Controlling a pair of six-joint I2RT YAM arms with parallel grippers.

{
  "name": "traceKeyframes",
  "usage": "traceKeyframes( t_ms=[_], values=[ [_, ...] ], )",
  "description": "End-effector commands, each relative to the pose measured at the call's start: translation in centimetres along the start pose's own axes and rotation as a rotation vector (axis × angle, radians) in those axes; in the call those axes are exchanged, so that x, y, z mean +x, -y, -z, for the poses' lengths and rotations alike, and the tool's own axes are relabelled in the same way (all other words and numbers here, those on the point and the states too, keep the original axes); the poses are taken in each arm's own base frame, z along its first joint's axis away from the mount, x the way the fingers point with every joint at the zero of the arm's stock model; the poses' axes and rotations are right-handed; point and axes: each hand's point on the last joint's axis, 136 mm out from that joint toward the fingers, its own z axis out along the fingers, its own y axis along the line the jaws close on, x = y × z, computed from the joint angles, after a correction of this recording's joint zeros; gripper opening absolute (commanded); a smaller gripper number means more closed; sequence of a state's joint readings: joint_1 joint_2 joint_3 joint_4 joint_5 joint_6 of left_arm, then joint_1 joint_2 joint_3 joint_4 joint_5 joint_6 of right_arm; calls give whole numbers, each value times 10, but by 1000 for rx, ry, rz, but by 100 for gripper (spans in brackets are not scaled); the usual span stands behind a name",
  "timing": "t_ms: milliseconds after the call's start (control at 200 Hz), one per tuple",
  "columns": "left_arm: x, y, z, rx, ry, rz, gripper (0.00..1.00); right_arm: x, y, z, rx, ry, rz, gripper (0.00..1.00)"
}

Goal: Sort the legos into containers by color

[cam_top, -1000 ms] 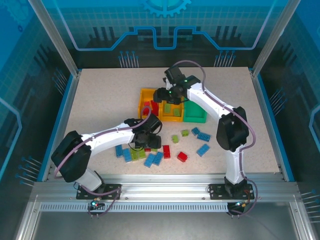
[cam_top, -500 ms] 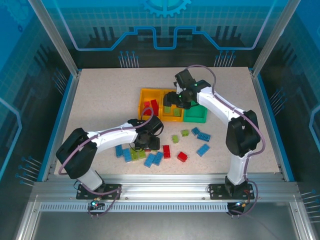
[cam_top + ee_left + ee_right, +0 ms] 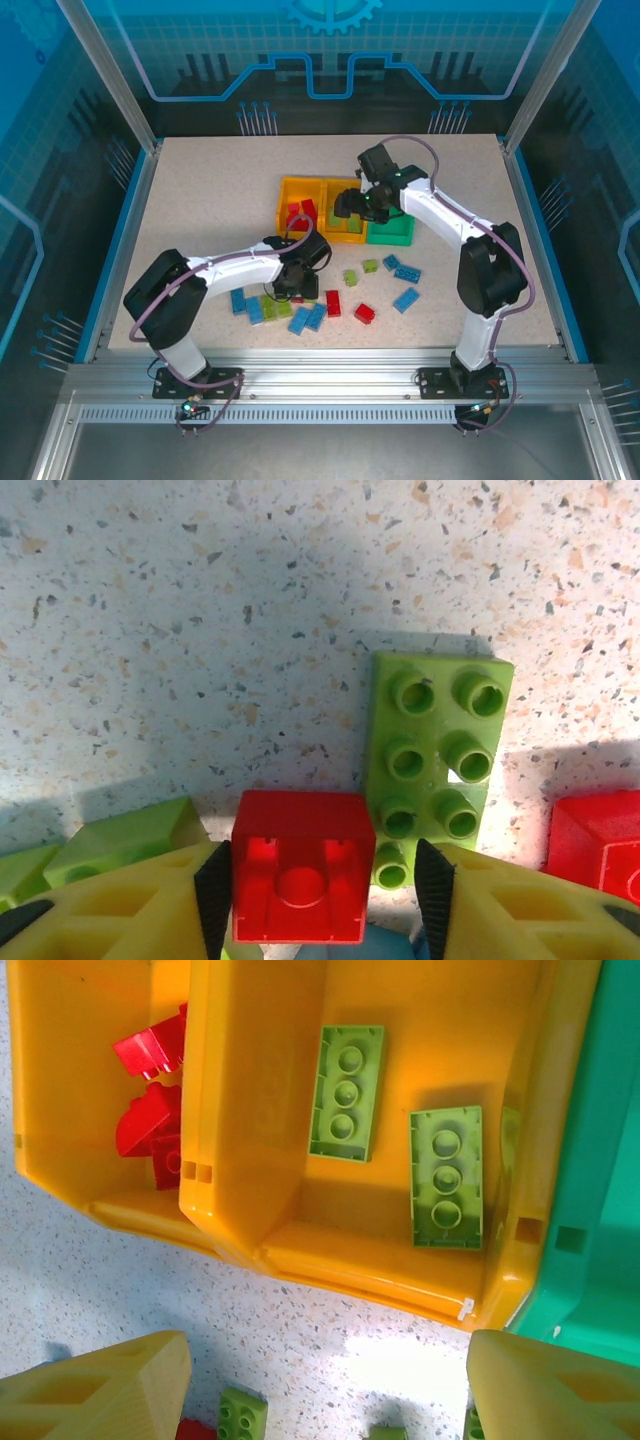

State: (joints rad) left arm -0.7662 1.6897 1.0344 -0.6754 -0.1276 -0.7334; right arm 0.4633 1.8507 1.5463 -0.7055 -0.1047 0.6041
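Observation:
My left gripper (image 3: 322,890) is low over the loose legos, its jaws either side of a small red brick (image 3: 300,865). The left pad (image 3: 214,900) touches the brick and the right pad (image 3: 432,895) stands a little off it. A light green brick (image 3: 435,760) lies just beyond. In the top view this gripper (image 3: 297,290) is at the pile's left part. My right gripper (image 3: 330,1380) hangs open and holds nothing, above the middle yellow container (image 3: 250,1110), which holds two light green bricks (image 3: 346,1090). The left yellow container (image 3: 60,1080) holds red bricks (image 3: 150,1125).
The green container (image 3: 392,232) is at the right end of the row. Loose bricks lie scattered in front of the row: blue (image 3: 406,299), red (image 3: 364,313), green (image 3: 351,277), and more blue (image 3: 308,318) near the left gripper. The table's left and far parts are bare.
My left gripper's jaws have narrowed around the red brick. My right gripper has shifted right and nearer, still over the bins.

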Motion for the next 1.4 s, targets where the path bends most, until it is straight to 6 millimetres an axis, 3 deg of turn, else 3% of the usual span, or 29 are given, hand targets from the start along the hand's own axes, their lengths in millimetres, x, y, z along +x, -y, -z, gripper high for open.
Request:
traceKeyframes(
  t_ms=[0, 520, 740, 870, 1101, 1396],
  values=[
    [-6, 5, 0, -11, 6, 3, 49, -5, 5, 16, 1, 41, 3, 75],
    [-9, -1, 1, -31, 10, 14, 33, -1, 15, 20, 13, 43, -5, 75],
    [-29, -14, 19, -34, 44, 38, 33, 11, 16, 29, 26, 51, 40, 75],
    [-57, -20, 37, -18, 98, 39, 34, 26, 17, 33, 32, 54, 56, 75],
    [-130, -15, 68, 37, 203, 50, 35, 68, 9, 32, 60, 15, 129, 75],
    [-210, -11, 66, 52, 268, 67, 36, 132, -3, 3, 126, -95, 134, 73]
  ],
)
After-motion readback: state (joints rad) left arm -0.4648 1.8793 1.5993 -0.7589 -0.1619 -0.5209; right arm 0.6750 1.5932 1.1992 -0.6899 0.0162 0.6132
